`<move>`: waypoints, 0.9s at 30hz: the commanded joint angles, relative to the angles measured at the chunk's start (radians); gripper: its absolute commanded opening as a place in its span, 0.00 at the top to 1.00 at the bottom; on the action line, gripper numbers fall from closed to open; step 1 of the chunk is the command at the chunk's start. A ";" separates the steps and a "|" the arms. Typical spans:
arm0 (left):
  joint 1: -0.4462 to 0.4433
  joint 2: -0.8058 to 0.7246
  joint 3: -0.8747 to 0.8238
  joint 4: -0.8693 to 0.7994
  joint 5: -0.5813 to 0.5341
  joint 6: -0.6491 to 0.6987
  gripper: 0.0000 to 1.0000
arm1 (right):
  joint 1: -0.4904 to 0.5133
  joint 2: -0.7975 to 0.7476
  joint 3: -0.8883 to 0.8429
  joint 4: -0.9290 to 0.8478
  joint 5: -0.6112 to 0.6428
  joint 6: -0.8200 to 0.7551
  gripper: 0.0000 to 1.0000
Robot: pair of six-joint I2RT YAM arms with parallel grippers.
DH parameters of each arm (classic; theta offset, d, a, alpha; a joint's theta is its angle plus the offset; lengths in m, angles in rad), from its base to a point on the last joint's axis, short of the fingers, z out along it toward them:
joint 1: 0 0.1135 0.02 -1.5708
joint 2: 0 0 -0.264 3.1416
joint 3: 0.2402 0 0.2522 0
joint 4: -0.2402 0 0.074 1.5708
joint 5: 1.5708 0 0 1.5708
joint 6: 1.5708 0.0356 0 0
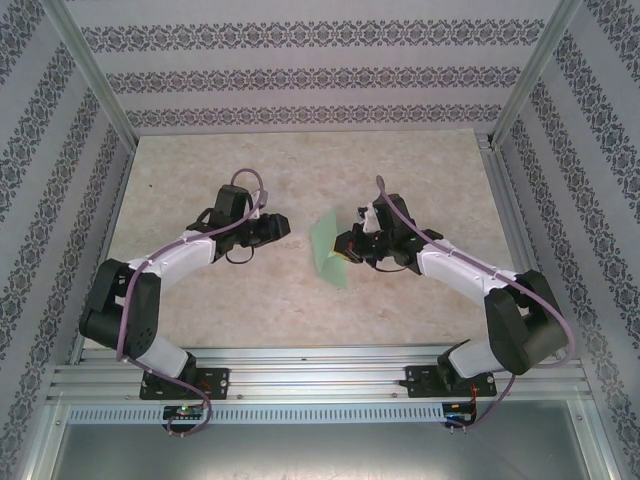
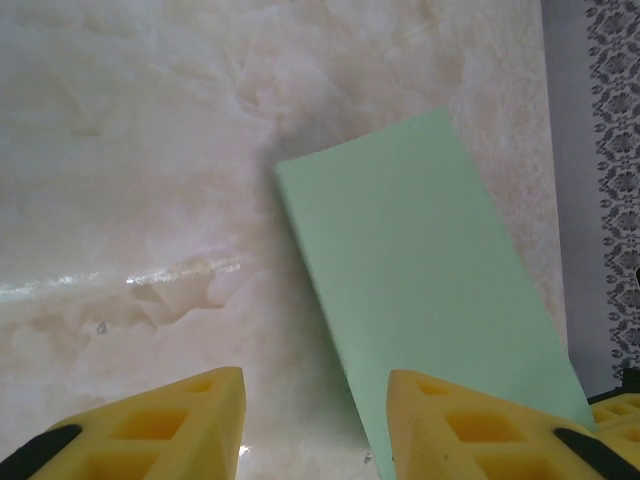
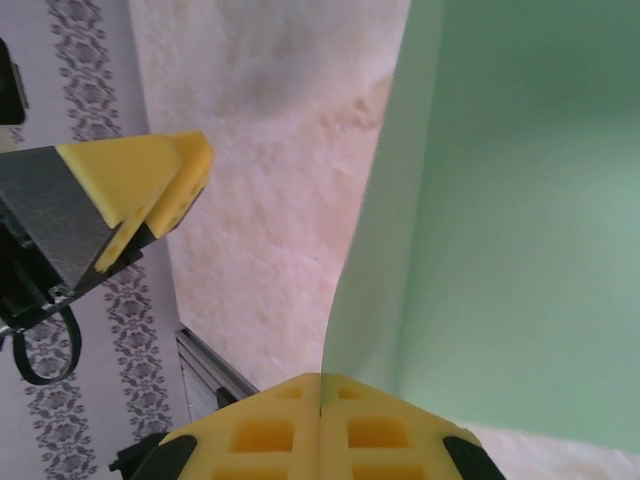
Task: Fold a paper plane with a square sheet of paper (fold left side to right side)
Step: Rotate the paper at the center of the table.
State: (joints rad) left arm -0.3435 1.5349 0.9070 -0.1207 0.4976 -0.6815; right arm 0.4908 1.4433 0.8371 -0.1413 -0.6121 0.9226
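The square sheet of paper (image 1: 328, 250) is light green and lies mid-table between the two arms, partly lifted off the marble top. My right gripper (image 1: 346, 250) is shut on its right edge. In the right wrist view the yellow pads (image 3: 320, 400) meet with the thin sheet (image 3: 500, 230) pinched between them, and the paper bends upward from there. My left gripper (image 1: 283, 228) hovers just left of the sheet, open and holding nothing. In the left wrist view its fingertips (image 2: 315, 420) straddle the near left edge of the paper (image 2: 430, 270).
The marble tabletop (image 1: 250, 290) is bounded by patterned walls and metal frame posts. An aluminium rail (image 1: 320, 375) runs along the near edge at the arm bases. The left gripper's yellow finger (image 3: 150, 185) appears in the right wrist view, close to the sheet.
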 commanded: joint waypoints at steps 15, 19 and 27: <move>-0.008 0.002 -0.001 -0.035 0.082 0.069 0.57 | 0.067 0.072 -0.075 -0.032 0.077 -0.043 0.96; -0.074 0.058 0.034 -0.016 0.096 0.074 0.57 | 0.059 0.045 -0.075 -0.120 0.143 -0.081 0.85; -0.176 0.239 0.158 -0.015 0.066 0.073 0.61 | 0.030 -0.003 -0.052 -0.258 0.226 -0.151 0.66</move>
State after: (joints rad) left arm -0.5091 1.7271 1.0100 -0.1513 0.5678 -0.6319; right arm 0.5339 1.4769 0.7742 -0.3302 -0.4435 0.8246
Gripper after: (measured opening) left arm 0.400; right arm 0.324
